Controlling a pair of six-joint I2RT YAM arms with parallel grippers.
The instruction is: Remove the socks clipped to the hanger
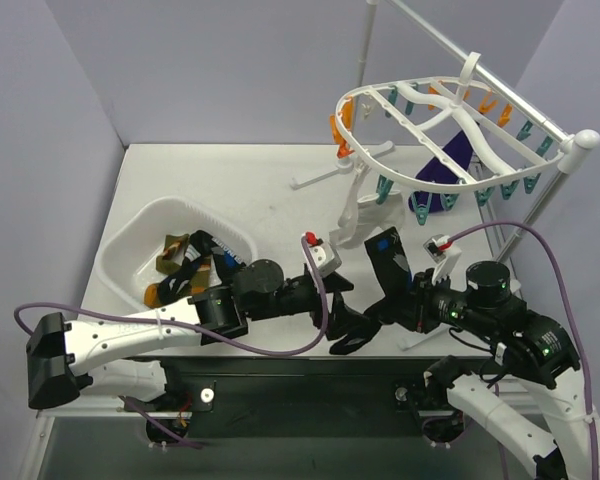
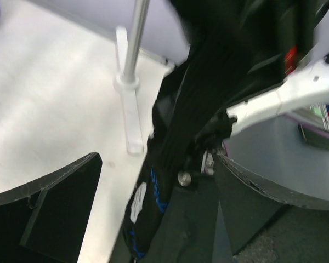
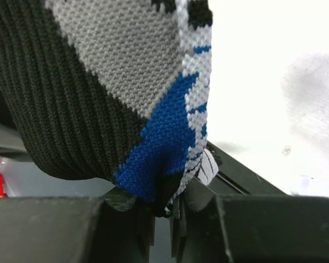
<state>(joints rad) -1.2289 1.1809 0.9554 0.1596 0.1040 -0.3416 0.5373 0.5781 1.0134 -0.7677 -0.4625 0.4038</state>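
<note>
Right fingers [image 3: 252, 230] fill the bottom of the right wrist view, clenched on a fold of a black sock [image 3: 71, 98]. Its ribbed knit, with grey, blue and white patches, bulges up just above the pinch and hides most of the worktop [image 3: 263, 71] behind it. In the left wrist view the left fingers [image 2: 49, 208] stand wide apart and released. The same black sock hangs in the gap between them, closer to the right-hand finger, its blue and white print low in the view; whether the cloth touches that finger cannot be told. On the far side a white rack foot [image 2: 129, 115] rests on the worktop. From the top camera both arms meet near the middle of the worktop, and the black sock stretches between them. It is off the hanger [image 1: 380, 90], which hangs at the far right with teal clips [image 1: 385, 190] and orange clips [image 1: 342, 130] around its ring. A dark purple sock [image 1: 448, 165] dangles beneath it. At the left a white tub [image 1: 120, 245] holds several more socks [image 1: 185, 262].
</note>
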